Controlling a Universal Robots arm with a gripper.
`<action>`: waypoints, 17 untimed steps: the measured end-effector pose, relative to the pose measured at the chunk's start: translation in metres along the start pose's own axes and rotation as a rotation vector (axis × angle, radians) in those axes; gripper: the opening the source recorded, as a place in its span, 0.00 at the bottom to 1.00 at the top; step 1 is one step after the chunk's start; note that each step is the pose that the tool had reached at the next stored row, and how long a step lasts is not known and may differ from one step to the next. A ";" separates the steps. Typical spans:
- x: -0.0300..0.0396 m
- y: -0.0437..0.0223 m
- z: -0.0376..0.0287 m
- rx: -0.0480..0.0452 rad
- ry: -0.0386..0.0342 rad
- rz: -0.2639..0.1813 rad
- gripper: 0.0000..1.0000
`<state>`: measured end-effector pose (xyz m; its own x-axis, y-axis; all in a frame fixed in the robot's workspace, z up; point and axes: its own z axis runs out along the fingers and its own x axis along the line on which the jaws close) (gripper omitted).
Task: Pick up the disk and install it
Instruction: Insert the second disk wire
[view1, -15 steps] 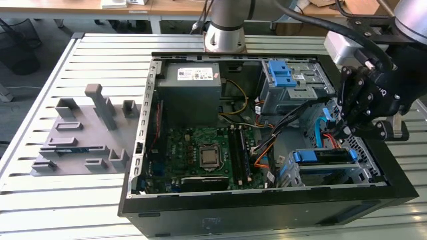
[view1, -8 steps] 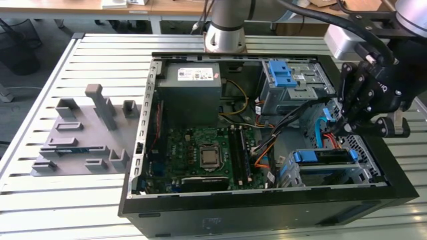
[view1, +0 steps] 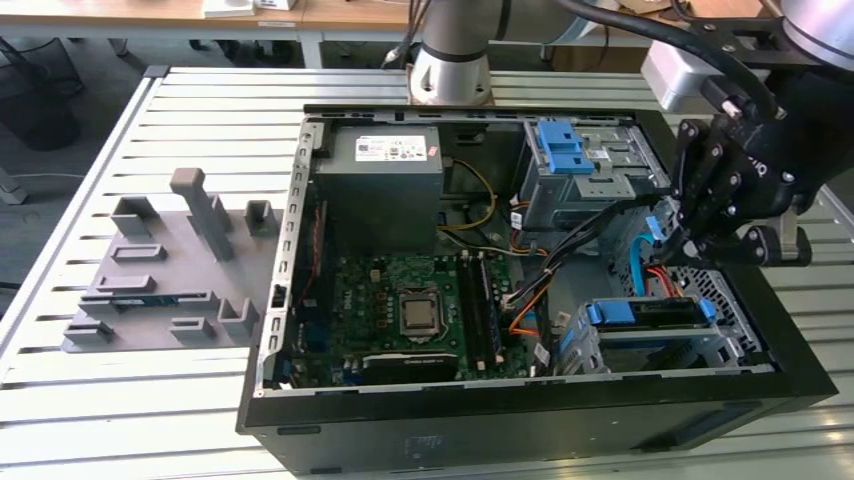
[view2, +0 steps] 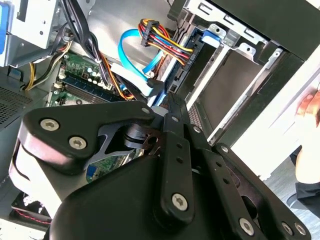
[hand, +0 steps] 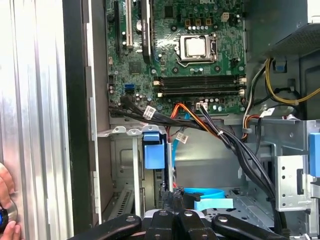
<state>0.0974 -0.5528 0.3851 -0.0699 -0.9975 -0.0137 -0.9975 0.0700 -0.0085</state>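
Observation:
In the exterior view, the disk (view1: 649, 313) sits in the drive cage at the front right of the open computer case (view1: 534, 420). Its black top shows between blue carrier tabs. The same blue carrier appears in the first wrist view as the disk (hand: 153, 150) inside the cage slot. My gripper (view1: 697, 245) hangs over the right side of the case, above and just behind that cage, near the blue and orange cables. In both wrist views the gripper (view2: 171, 102) (hand: 173, 196) has its fingers pressed together with nothing between them.
A grey box (view1: 379, 165) stands at the back of the case, and a light-blue latch on a metal cage (view1: 565, 150) sits to its right. The motherboard (view1: 400, 300) lies on the case floor. A grey slotted fixture (view1: 167, 270) rests on the table. A person's hand (view2: 309, 112) is close by.

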 end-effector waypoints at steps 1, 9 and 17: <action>-0.0008 0.0001 -0.0007 0.0000 0.0001 0.000 0.11; -0.0088 0.0011 -0.0034 0.0000 0.0006 0.000 0.11; -0.0158 0.0033 -0.0039 0.0003 0.0035 0.000 0.11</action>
<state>0.0951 -0.5369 0.3891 -0.0700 -0.9975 -0.0103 -0.9975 0.0701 -0.0088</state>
